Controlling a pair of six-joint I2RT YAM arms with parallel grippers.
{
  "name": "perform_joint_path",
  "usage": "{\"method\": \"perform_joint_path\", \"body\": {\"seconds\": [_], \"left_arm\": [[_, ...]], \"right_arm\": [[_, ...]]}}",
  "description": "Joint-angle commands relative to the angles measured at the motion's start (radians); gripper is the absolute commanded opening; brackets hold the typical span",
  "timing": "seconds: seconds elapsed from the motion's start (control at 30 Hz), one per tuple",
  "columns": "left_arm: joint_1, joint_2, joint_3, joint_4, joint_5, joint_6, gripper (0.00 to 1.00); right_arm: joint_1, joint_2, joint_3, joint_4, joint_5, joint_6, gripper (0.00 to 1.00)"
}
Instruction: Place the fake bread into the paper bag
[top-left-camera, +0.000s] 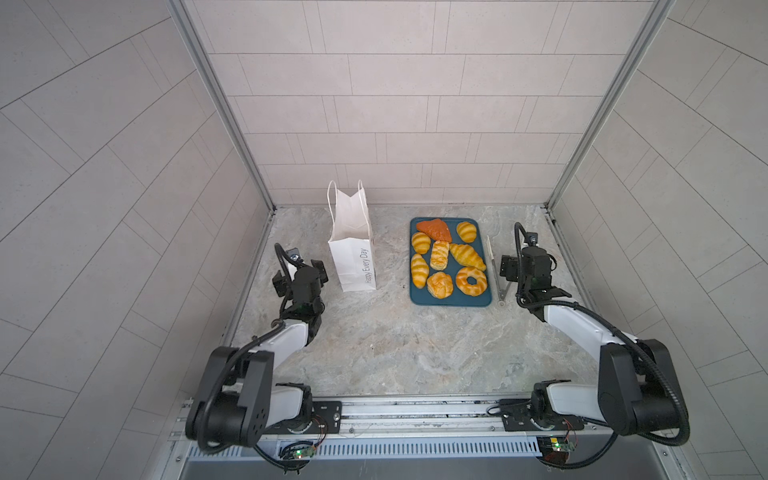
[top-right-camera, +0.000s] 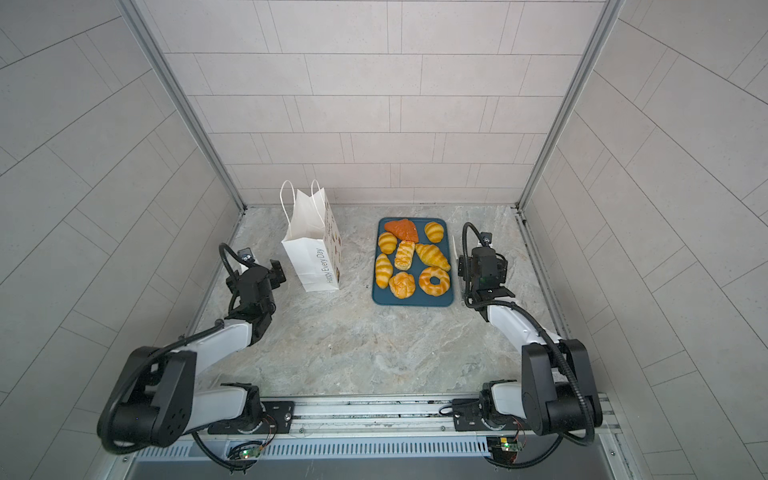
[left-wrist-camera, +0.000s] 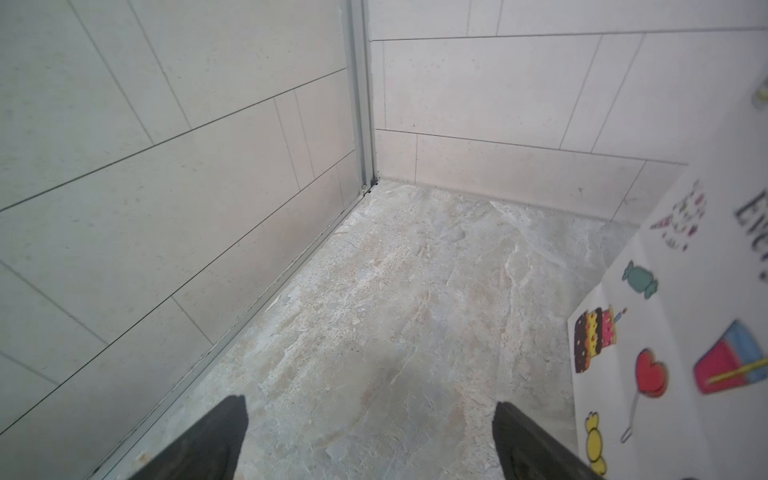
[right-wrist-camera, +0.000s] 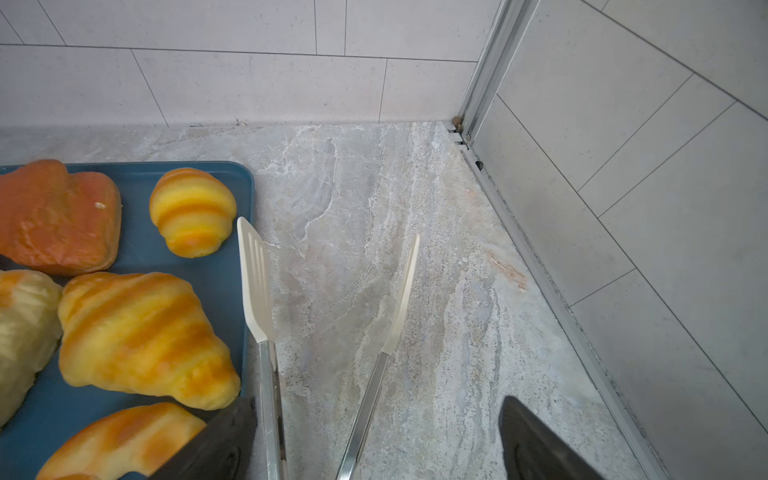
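Tall white paper bag (top-left-camera: 353, 249) stands upright at left, inside hidden, and all eight fake bread (top-left-camera: 467, 254) pieces sit on the teal tray (top-left-camera: 451, 302) to its right. It's all on a grey marbled table (top-left-camera: 395, 345) boxed in by pale tiled walls (top-left-camera: 415, 104). Left hand (left-wrist-camera: 370, 403) is wide open beside the bag; right hand (right-wrist-camera: 379, 400) is spread wide astride the white tongs (right-wrist-camera: 255, 282) beside the tray.

Both top views are looking steeply down over the whole table (top-left-camera: 374, 353), while the left wrist camera is facing the corner close beside the paper bag (left-wrist-camera: 665, 324) and the right one is looking low over tongs (right-wrist-camera: 257, 286) and tray (right-wrist-camera: 224, 282).
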Motion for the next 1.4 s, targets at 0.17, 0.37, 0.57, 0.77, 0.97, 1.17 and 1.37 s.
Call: {"method": "perform_joint_path", "body": {"seconds": [0.17,0.37,0.57,0.77,0.97,1.17,1.37], "left_arm": [[0.006,-0.317,0.138,-0.481,-0.003,-0.175,1.00],[0.004,-0.371,0.314,-0.658,0.149,-0.151,0.99],[0.004,-0.280,0.537,-0.794,0.344,-0.102,0.94],[-0.048,-0.141,0.697,-0.909,0.433,-0.047,0.88],[-0.088,-0.031,0.793,-0.968,0.431,-0.050,0.83],[-0.095,0.070,0.873,-1.029,0.384,-0.089,0.73],[-0.092,0.142,0.922,-1.037,0.381,-0.131,0.56]], "right_arm": [[0.001,-0.045,0.076,-0.390,-0.098,0.105,0.82],[0.018,0.001,0.143,-0.486,-0.123,0.112,0.73],[0.049,0.042,0.184,-0.511,-0.132,0.118,0.71],[0.073,0.078,0.222,-0.547,-0.122,0.110,0.71],[0.081,0.072,0.234,-0.568,-0.106,0.110,0.71],[0.081,0.064,0.238,-0.591,-0.094,0.111,0.71],[0.081,0.057,0.241,-0.608,-0.082,0.109,0.71]]}}
